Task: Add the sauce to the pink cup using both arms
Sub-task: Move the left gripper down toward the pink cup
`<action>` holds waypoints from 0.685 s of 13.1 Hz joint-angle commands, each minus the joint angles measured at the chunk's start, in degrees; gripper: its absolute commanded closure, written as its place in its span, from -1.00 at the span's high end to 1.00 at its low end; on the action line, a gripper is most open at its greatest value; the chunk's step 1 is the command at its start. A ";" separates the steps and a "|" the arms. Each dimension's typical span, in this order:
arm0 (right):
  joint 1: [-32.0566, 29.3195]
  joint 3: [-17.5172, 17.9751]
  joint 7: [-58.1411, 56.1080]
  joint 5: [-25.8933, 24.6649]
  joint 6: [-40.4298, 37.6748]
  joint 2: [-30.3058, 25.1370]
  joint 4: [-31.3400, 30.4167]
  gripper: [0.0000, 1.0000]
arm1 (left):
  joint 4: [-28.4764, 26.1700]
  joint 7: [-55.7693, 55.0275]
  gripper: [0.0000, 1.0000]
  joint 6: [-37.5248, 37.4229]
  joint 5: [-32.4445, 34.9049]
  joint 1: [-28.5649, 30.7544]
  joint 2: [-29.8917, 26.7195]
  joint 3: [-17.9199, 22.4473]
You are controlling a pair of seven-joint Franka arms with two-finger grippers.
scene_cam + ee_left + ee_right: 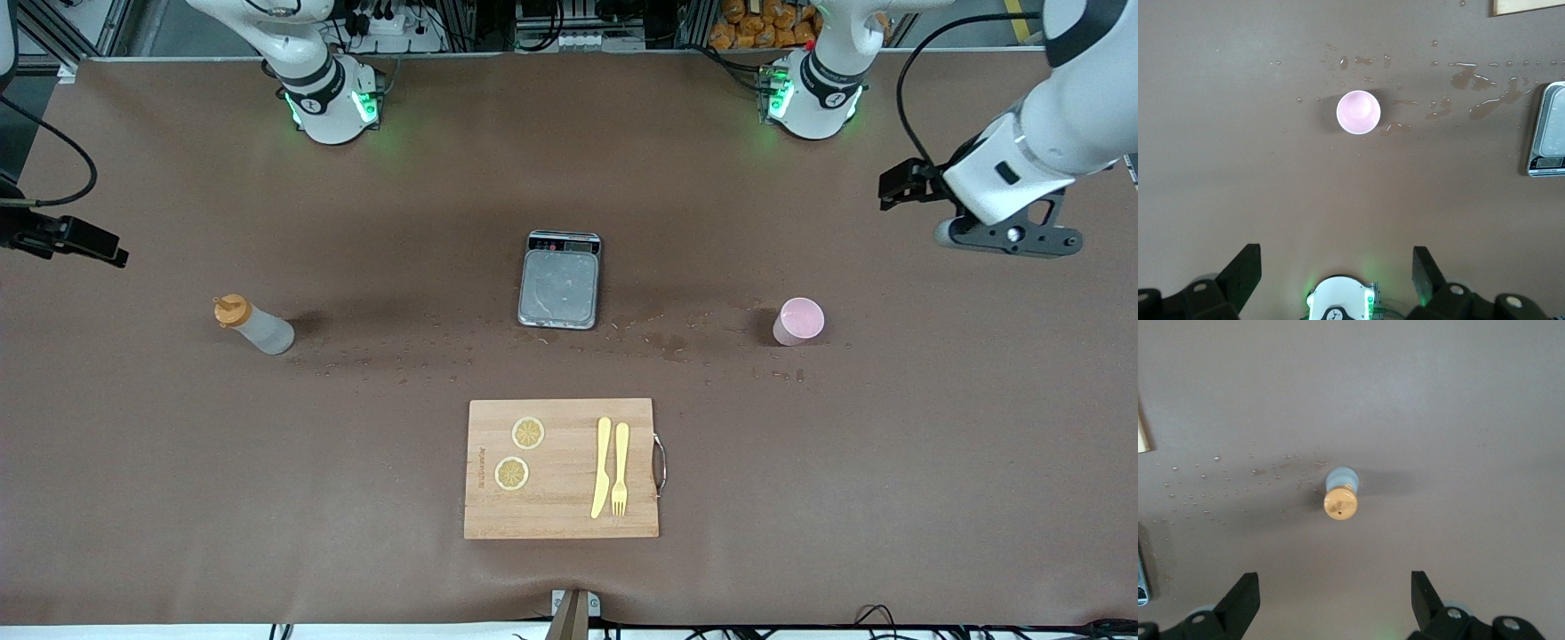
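Observation:
The sauce bottle (253, 325), whitish with an orange cap, stands upright toward the right arm's end of the table. From above it shows in the right wrist view (1340, 495). The right gripper (1335, 593) hangs high over the bare table beside it, open and empty. The pink cup (798, 321) stands upright toward the left arm's end and looks empty in the left wrist view (1358, 112). The left gripper (1336, 267) is held high over the table between the cup and its own base, open with nothing in it.
A grey scale (561, 280) sits mid-table between bottle and cup. Nearer the camera lies a wooden cutting board (561, 468) with two lemon slices, a yellow knife and a yellow fork (620, 468). Water drops (658, 342) spot the cloth between bottle and cup.

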 commanded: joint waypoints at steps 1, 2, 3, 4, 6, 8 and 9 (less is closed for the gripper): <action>-4.16 0.62 0.09 -0.56 -0.76 1.04 -0.13 1.00 | -4.97 -1.06 1.00 5.45 -0.95 0.62 -0.46 -0.65; -5.74 0.71 -0.35 -0.04 -0.85 1.66 -0.13 1.00 | -7.77 -1.06 1.00 9.30 -1.47 0.53 -0.46 -0.65; -6.72 0.71 -0.35 0.14 -0.85 2.10 -0.13 1.00 | -10.32 -1.06 1.00 12.73 -1.74 0.53 -0.11 -0.65; -6.90 0.62 0.26 0.14 -1.02 2.54 -0.21 1.00 | -12.00 -0.97 1.00 15.55 -1.74 0.53 0.59 -0.65; -8.12 0.62 1.57 1.36 -2.77 3.24 -0.39 1.00 | -13.25 -0.97 1.00 19.61 -1.74 0.62 4.00 -0.65; -12.15 0.62 5.08 7.14 -4.36 4.38 -0.39 1.00 | -13.16 -0.88 1.00 21.90 -1.57 1.14 7.61 -0.65; -12.96 0.62 7.19 8.56 -4.89 4.91 -0.39 1.00 | -12.99 -0.71 1.00 23.39 -1.48 1.67 9.36 -0.57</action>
